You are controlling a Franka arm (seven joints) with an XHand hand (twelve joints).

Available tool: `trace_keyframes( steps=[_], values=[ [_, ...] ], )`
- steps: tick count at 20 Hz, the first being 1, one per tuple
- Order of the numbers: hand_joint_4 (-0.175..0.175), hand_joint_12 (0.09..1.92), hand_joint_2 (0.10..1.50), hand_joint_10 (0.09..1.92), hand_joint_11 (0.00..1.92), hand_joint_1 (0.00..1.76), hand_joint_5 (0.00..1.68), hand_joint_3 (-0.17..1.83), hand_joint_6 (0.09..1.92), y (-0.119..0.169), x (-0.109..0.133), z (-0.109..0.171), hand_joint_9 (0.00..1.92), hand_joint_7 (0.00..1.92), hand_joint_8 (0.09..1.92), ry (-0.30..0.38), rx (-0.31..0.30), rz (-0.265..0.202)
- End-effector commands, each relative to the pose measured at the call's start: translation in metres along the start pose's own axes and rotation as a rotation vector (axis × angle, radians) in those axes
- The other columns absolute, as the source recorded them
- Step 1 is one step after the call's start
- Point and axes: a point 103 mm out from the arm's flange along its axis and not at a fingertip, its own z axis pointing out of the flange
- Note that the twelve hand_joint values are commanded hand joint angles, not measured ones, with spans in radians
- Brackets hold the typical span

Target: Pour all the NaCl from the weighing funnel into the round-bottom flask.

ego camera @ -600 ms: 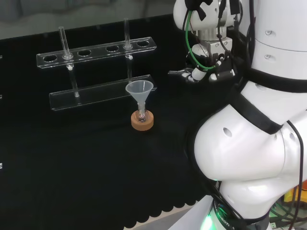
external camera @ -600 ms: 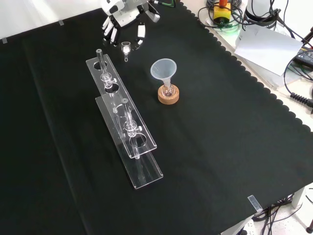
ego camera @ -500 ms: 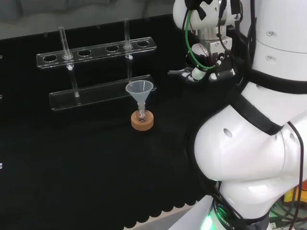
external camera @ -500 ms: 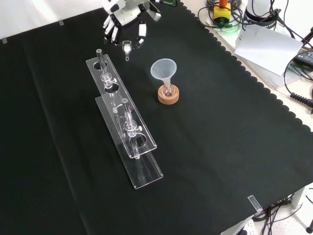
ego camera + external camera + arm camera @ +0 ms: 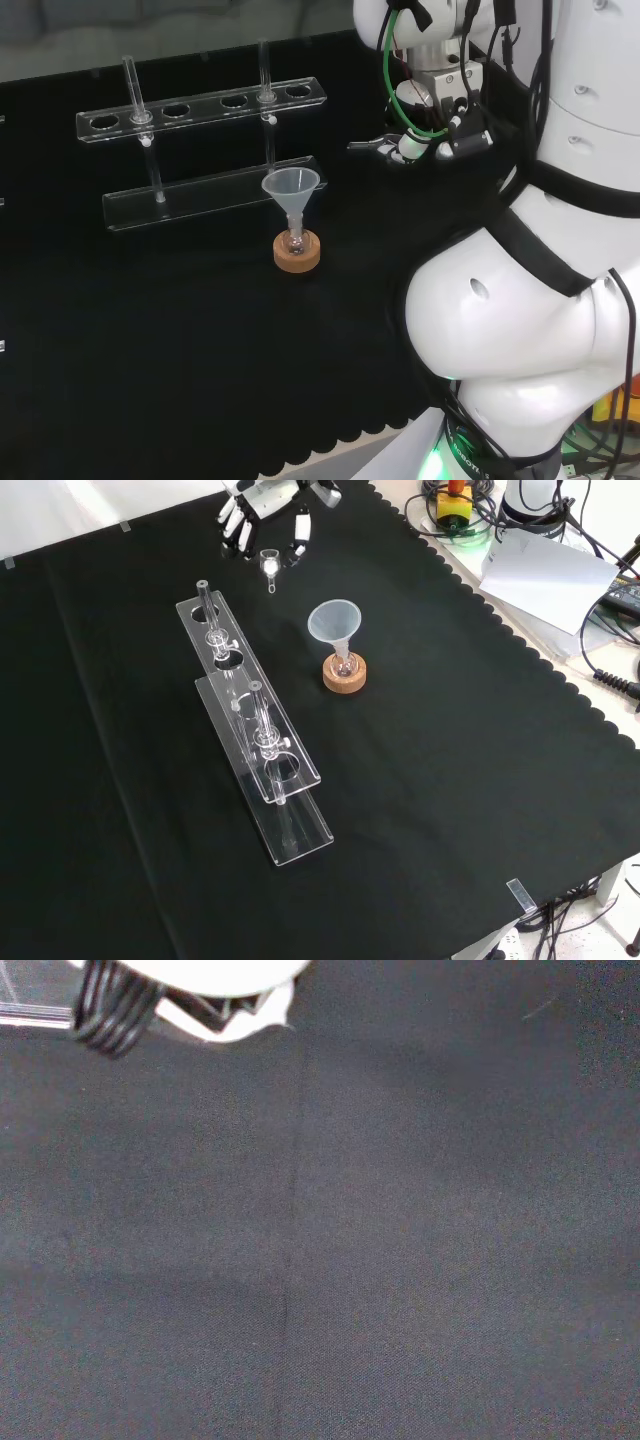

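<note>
The robot hand [image 5: 262,502] pinched the weighing funnel [image 5: 270,564] aloft at eleven o'clock of the corked round-bottom flask [image 5: 345,666], whose plastic funnel [image 5: 334,623] awaited the pour

A small clear weighing funnel [image 5: 270,562] is seen at the top of the front view, spout pointing down. The round-bottom flask [image 5: 345,664], seated upright in a cork ring [image 5: 344,675], is topped by a translucent funnel [image 5: 334,622].

Lab bench, black cloth [image 5: 450,730], clear test-tube rack [image 5: 262,742], funnel [image 5: 334,623], cork stand [image 5: 344,674]
</note>
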Motion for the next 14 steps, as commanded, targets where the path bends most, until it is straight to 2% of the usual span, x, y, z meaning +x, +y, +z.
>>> trace_keyframes(
  steps=[1,7,14],
  values=[
    [0.175,1.3,0.69,0.53,0.39,1.1,1.17,0.68,0.86,-0.017,0.014,-0.017,0.66,0.39,0.63,-0.05,0.03,-0.027],
    [0.175,1.3,0.69,0.53,0.39,1.1,1.17,0.68,0.86,-0.029,0.03,-0.028,0.65,0.39,0.63,-0.09,0.043,-0.051],
    [0.175,1.31,0.69,0.53,0.39,1.1,1.17,0.68,0.86,-0.037,0.044,-0.04,0.65,0.38,0.63,-0.095,0.037,-0.076]
  ],
)
